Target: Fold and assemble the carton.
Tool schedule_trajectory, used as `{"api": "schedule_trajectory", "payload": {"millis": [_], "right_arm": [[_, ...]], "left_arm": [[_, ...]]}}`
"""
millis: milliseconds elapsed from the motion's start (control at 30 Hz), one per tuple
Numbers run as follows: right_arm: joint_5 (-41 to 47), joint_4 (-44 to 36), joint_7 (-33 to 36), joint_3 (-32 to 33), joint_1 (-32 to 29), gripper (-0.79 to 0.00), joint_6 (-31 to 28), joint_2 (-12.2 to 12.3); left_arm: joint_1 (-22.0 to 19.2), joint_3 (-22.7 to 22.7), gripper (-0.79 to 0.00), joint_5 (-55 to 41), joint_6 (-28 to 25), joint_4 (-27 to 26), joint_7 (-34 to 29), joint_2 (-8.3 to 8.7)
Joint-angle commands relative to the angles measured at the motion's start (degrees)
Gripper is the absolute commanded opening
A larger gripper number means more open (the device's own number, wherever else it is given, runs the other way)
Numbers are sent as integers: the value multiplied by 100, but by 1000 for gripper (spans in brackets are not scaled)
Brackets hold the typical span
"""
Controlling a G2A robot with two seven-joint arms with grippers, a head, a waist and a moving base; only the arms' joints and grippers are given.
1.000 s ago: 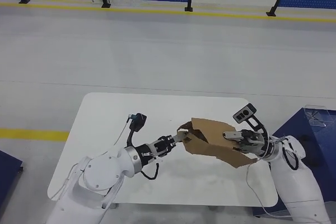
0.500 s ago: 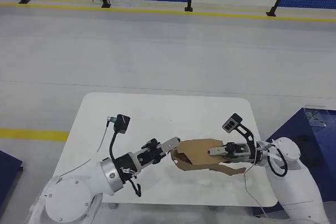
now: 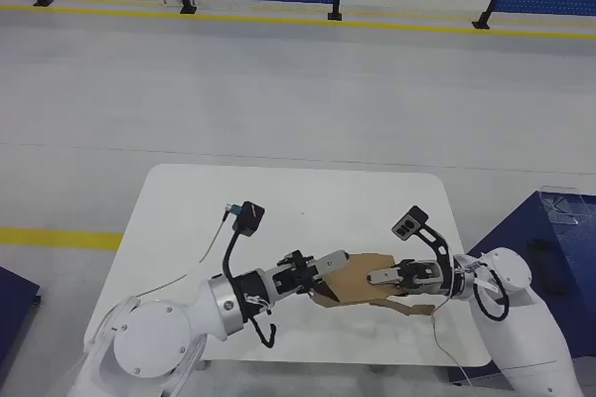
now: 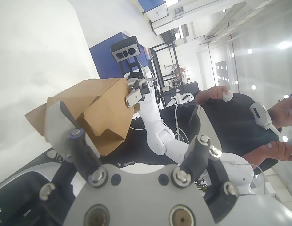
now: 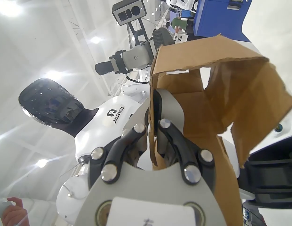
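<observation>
The brown carton (image 3: 363, 288) is half-opened and hangs high over the near right part of the white table (image 3: 278, 198). My right gripper (image 5: 153, 109) is shut on one side wall of the carton (image 5: 230, 109), also seen from above as the right gripper (image 3: 380, 277). My left gripper (image 3: 330, 266) is at the carton's left end with its fingers spread wide. In the left wrist view one grey pad (image 4: 56, 118) lies against a flap of the carton (image 4: 106, 109), and the other finger (image 4: 200, 128) stands well clear of it.
A blue cabinet (image 3: 566, 248) stands just off the table's right side. The carton is close to the table's near edge. The far and left parts of the tabletop are bare.
The carton has come down and toward the table's near edge and now lies flatter. Only the right gripper moved with it. The left gripper drew back from the carton's left end, then closed in on it again.
</observation>
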Motion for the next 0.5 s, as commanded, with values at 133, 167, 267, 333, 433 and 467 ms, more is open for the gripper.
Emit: {"api": "schedule_trajectory", "payload": {"millis": [133, 167, 267, 333, 433, 467], "right_arm": [[-167, -48, -134, -151, -16, -785, -59, -2], [-168, -55, -148, -164, -17, -785, -62, -2], [-155, -66, -160, -192, -15, -785, -54, 1], [-131, -63, -162, -205, -15, -785, -46, 3], [125, 20, -233, -167, 4, -785, 36, -2], [279, 72, -270, -141, 20, -785, 86, -6]], "left_arm": [[49, 64, 0, 28, -104, -214, 8, 19], [39, 103, 0, 49, -94, -224, -23, 22], [-39, 222, 0, 68, -70, -162, -66, 19], [-115, 315, 0, 94, -29, -95, -68, 13], [-186, 348, 0, 107, 16, -77, 36, 5], [-160, 307, 0, 94, 10, -125, 105, 7]]}}
